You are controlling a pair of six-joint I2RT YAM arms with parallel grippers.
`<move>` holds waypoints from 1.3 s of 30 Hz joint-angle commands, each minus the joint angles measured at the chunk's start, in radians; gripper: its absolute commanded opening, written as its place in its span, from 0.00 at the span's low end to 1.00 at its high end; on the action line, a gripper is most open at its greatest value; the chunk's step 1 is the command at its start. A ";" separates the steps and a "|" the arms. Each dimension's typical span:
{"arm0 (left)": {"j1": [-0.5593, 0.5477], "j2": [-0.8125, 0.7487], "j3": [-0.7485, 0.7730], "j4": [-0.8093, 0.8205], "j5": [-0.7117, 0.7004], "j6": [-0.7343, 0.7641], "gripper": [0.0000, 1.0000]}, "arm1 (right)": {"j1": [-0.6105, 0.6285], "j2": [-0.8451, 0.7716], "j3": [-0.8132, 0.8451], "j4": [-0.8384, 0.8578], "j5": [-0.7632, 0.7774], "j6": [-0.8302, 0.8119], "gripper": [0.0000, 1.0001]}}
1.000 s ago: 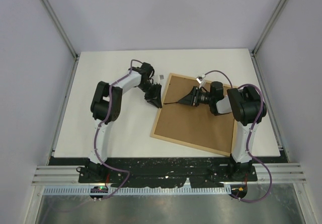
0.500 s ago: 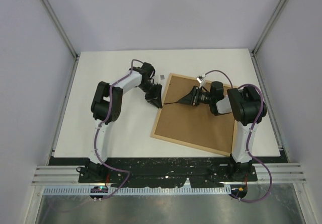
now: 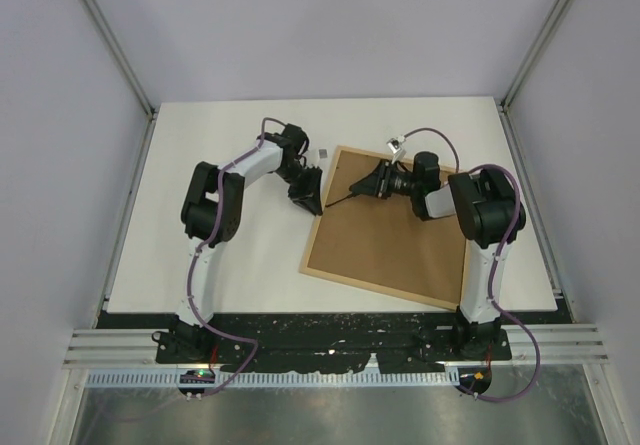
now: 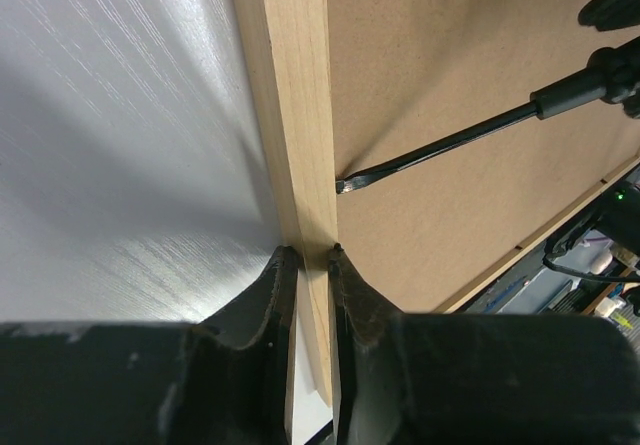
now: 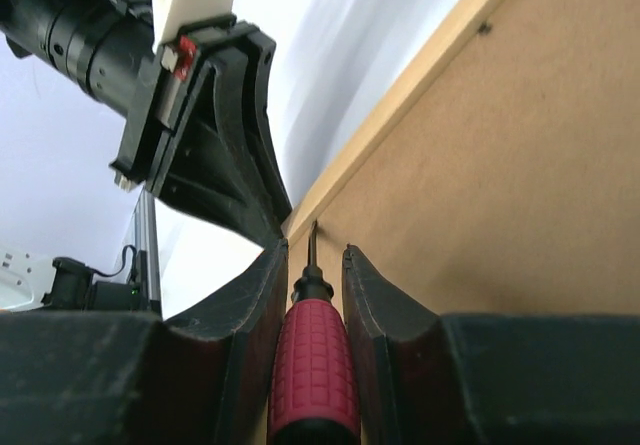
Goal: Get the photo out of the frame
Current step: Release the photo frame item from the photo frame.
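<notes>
The frame [image 3: 385, 250] lies back up on the white table, its brown fibreboard panel facing me inside a light-wood rail [image 4: 295, 115]. My left gripper [image 3: 312, 203] [image 4: 310, 257] is shut on that rail at the frame's left edge. My right gripper [image 3: 360, 190] [image 5: 315, 253] is shut on a red-handled screwdriver [image 5: 312, 360], held low over the panel. The screwdriver's thin shaft [image 4: 440, 145] runs across the board, and its tip [image 5: 313, 229] touches the seam between board and rail, close to the left fingers. The photo is hidden under the backing.
The table's white top [image 3: 220, 255] shows left of the frame and behind it. Grey enclosure walls and slanted metal posts [image 3: 115, 55] stand at both sides. A black base plate and slotted rail [image 3: 330, 340] run along the near edge.
My right gripper has shifted slightly toward the far left over the panel, carrying the screwdriver with it. The left gripper stays clamped on the rail.
</notes>
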 commanded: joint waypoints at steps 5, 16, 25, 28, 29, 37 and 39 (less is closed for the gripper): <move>-0.056 -0.002 -0.005 0.016 0.038 -0.010 0.18 | 0.164 -0.117 0.147 -0.324 0.144 -0.159 0.08; -0.065 -0.014 -0.005 0.016 0.003 -0.012 0.18 | 0.300 -0.157 0.316 -0.651 0.212 -0.248 0.08; -0.039 -0.048 0.052 -0.017 -0.023 0.011 0.52 | 0.145 -0.230 0.512 -1.215 -0.059 -0.594 0.08; -0.039 -0.038 0.098 -0.051 -0.057 0.027 0.55 | 0.093 -0.267 0.514 -1.352 -0.133 -0.665 0.08; -0.039 -0.031 0.121 -0.063 -0.069 0.033 0.55 | 0.070 -0.276 0.513 -1.369 -0.142 -0.712 0.08; -0.064 0.052 0.242 -0.151 -0.221 0.057 0.55 | 0.030 -0.339 0.359 -1.438 -0.028 -0.894 0.08; -0.079 0.077 0.259 -0.172 -0.253 0.059 0.55 | 0.028 -0.335 0.327 -1.420 -0.018 -0.898 0.08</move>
